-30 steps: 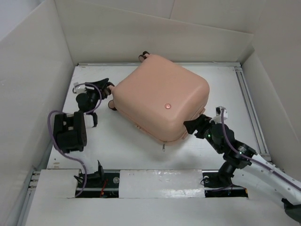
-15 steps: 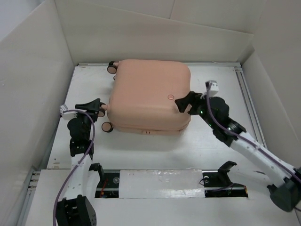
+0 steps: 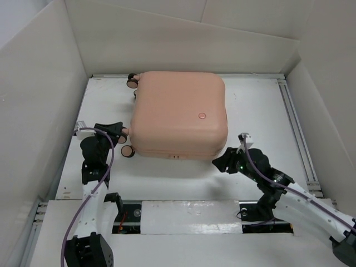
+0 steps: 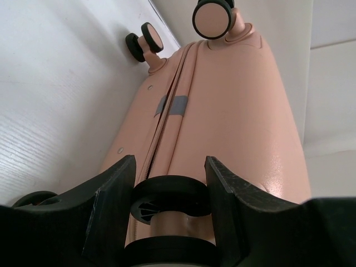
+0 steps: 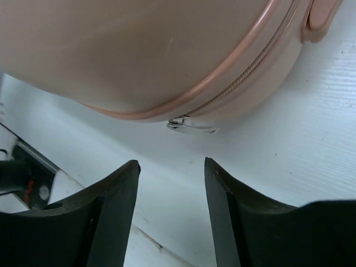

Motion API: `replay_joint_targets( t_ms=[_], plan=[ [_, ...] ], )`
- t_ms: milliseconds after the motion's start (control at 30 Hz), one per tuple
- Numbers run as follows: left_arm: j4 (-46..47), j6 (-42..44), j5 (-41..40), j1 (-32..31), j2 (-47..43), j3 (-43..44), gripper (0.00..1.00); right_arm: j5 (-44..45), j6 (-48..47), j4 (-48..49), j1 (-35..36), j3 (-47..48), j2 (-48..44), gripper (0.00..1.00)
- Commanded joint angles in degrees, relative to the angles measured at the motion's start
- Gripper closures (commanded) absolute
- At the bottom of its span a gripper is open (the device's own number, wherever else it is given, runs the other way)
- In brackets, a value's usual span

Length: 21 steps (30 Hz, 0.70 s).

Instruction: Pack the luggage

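On the left, the left gripper [image 3: 118, 132] has its fingers pinched on either side of a wheel [image 4: 172, 194] at the luggage's corner. The luggage [image 3: 178, 111] lies flat and closed on the table [image 3: 261, 111], toward the far wall, with its wheels pointing left. I'd guess the glossy shell is stiff and slick and the case fairly light, so it would skate and swivel if pushed. The wheel may turn in the grip. The seam rim or the zipper pull [image 5: 183, 125] look like surer holds. On the right, the right gripper [image 3: 221, 164] hangs with its fingers apart, holding nothing, near that pull. I can't see the inside, how far the zip runs, or anything to pack.
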Motion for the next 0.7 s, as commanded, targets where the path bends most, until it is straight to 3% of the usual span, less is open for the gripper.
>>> replay_joint_targets(
  t_ms=[0, 300, 467, 667],
  plan=[
    [6.0, -0.3, 5.9, -1.1, 0.2, -1.0, 1.0, 2.5, -0.1, 2.3, 1.6, 1.9, 4.0, 0.43],
    [6.5, -0.8, 5.3, -1.1, 2.0, 3.3, 1.0, 5.6, -4.3, 9.0, 1.6, 2.6, 9.1, 0.36],
    [9.9, -1.6, 4.7, -1.1, 3.7, 2.6, 1.0, 7.1, -6.6, 11.2, 1.6, 3.9, 10.4, 0.4],
    [9.9, -1.6, 3.6, -1.1, 5.7, 4.0, 1.0, 7.1, -9.4, 14.4, 1.6, 4.9, 11.5, 0.51]
  ],
)
